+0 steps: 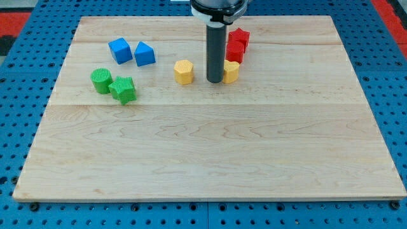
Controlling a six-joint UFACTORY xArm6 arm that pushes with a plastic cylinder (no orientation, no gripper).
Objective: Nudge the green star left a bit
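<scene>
The green star lies at the view's left of the wooden board, touching a green round block on its left. My tip stands far to the star's right, between a yellow hexagon block and a yellow block that it partly hides. The tip touches or nearly touches that yellow block.
Two blue blocks sit above the green pair. Two red blocks sit just above the right yellow block, behind the rod. Blue pegboard surrounds the board.
</scene>
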